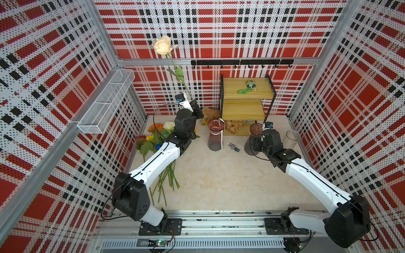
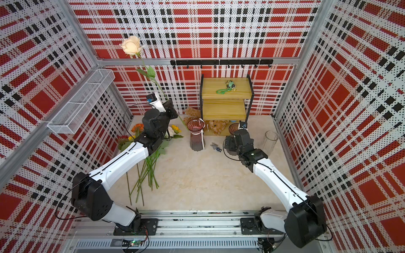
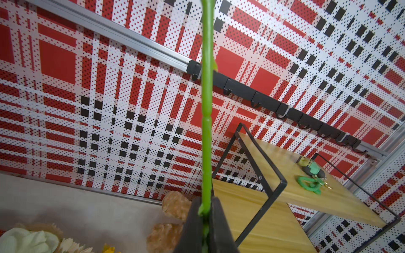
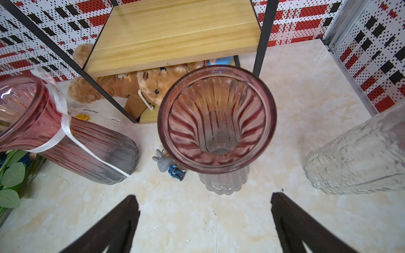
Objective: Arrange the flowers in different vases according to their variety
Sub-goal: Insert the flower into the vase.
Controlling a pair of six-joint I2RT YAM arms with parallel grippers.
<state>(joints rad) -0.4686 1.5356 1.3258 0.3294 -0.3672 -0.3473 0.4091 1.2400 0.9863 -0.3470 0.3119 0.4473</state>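
Orange, yellow and cream loose flowers (image 1: pixel 153 137) heaped flat at far left, heads toward the back wall, partly hidden under the left arm. Just right of them, left gripper (image 3: pixel 206 206) pressed together on the green stem of a cream-white rose (image 1: pixel 162 45). Long axis steeply tilted: bloom high and back-left, tail end slanting down toward the rim of the ribboned purple-pink vase (image 1: pixel 215 137). Hard to tell whether touching it. Clearly the nearer arm for that mouth; probably best lowered along the slant. Further right, right gripper (image 4: pixel 205 196) spread wide, holding nothing, just beside the second purple-pink vase (image 4: pixel 215 118), itself half hidden in both top views. Clear vase (image 1: pixel 290 140) rightmost.
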